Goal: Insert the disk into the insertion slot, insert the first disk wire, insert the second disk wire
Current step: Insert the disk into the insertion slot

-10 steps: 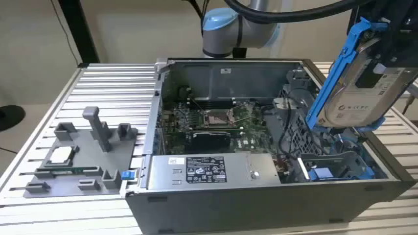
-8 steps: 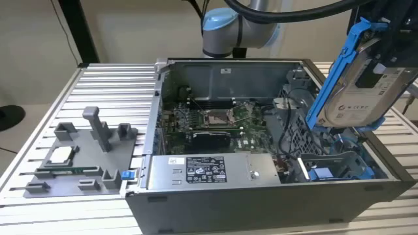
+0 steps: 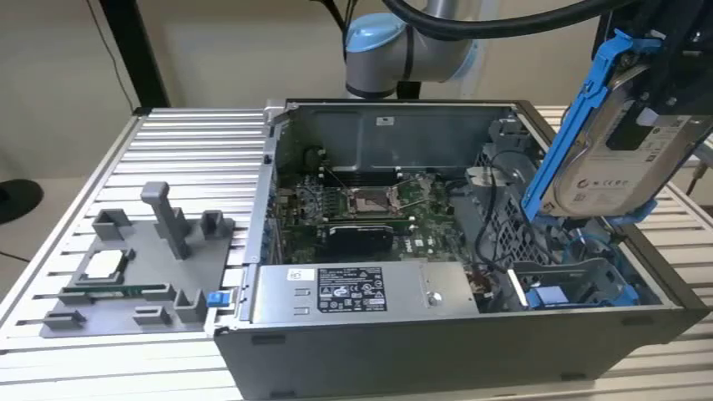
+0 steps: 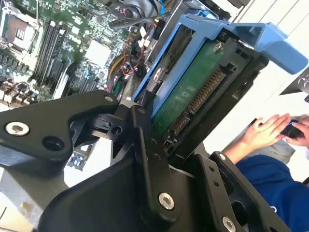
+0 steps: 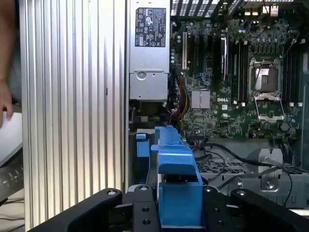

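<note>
Above the case [image 3: 446, 351] hangs the disk [image 3: 619, 163] — silver, rectangular.

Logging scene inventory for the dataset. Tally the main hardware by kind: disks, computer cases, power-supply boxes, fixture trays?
disk: 1, clamped in the gripper
computer case: 1, open
power-supply box: 1, inside the computer case
grey fixture tray: 1, on the table, at the exterior view's left of the computer case
Total: 4

Pretty bright, even light imo. Ribbed table [image 5: 72, 96] glares white, the disk [image 3: 610, 167] shines a bit, PC case [image 3: 390, 142] interior shadowy.
</note>
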`<state>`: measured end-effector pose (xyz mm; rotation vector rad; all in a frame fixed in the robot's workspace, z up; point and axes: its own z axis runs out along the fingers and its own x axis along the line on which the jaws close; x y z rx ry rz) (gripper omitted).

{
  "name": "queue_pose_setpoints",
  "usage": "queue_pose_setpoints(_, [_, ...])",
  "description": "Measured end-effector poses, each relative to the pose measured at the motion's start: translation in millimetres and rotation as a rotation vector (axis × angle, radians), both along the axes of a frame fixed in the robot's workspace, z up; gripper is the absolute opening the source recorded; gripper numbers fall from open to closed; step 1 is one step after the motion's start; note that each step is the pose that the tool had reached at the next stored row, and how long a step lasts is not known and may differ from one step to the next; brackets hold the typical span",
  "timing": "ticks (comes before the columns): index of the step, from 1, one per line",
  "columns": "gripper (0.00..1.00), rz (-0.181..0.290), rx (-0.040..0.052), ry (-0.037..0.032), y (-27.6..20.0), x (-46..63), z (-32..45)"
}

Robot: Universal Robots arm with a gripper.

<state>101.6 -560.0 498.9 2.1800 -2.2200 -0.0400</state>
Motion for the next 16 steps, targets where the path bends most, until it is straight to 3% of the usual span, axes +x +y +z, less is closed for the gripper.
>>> queue_pose_setpoints(6, [0.00,0.000,-0.0002,0.0014,-0.4,3.0,-0.6])
queue_pose_setpoints(16, [0.00,0.000,0.0001,0.0150,-5.6,19.8,-4.2])
